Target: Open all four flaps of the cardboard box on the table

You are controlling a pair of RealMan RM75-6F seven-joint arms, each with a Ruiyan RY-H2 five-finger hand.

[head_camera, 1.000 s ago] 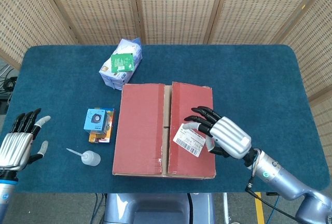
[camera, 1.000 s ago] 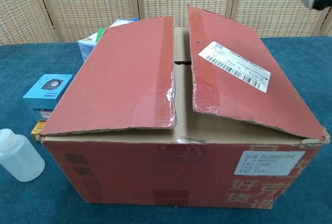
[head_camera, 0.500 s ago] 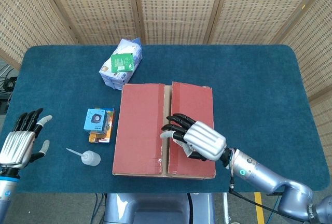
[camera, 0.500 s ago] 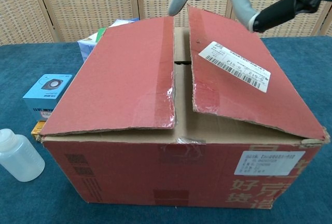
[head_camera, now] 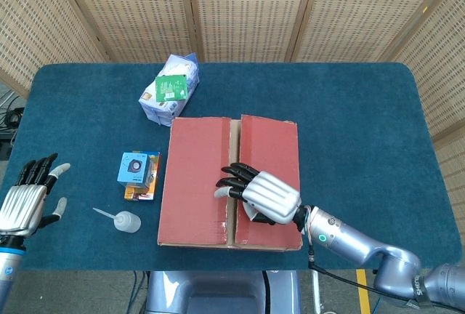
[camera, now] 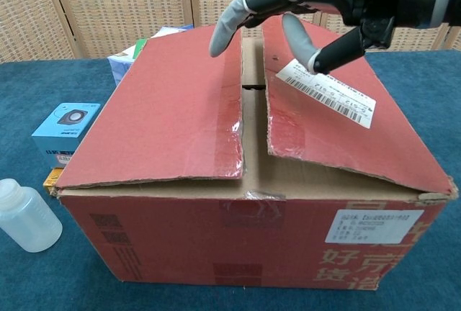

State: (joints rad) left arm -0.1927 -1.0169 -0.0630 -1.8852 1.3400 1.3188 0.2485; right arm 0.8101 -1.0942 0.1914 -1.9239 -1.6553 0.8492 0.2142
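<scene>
The red cardboard box (head_camera: 196, 183) (camera: 173, 109) stands in the middle of the table with its two top flaps folded down and a narrow gap between them. The right flap (camera: 338, 124) carries a white label (camera: 328, 91) and sits slightly raised. My right hand (head_camera: 260, 194) (camera: 310, 8) hovers over the gap, fingers spread and pointing left, holding nothing. My left hand (head_camera: 25, 198) is at the table's left edge, fingers apart and empty, away from the box.
Left of the box lie a blue small box (head_camera: 136, 168) (camera: 66, 127) on an orange one and a clear plastic bottle (head_camera: 125, 220) (camera: 25, 217). A white package with a green card (head_camera: 171, 89) sits behind the box. Woven screens close off the back.
My right hand has moved left across the right flap, from over the label to above the gap between the flaps. The left hand has barely moved.
</scene>
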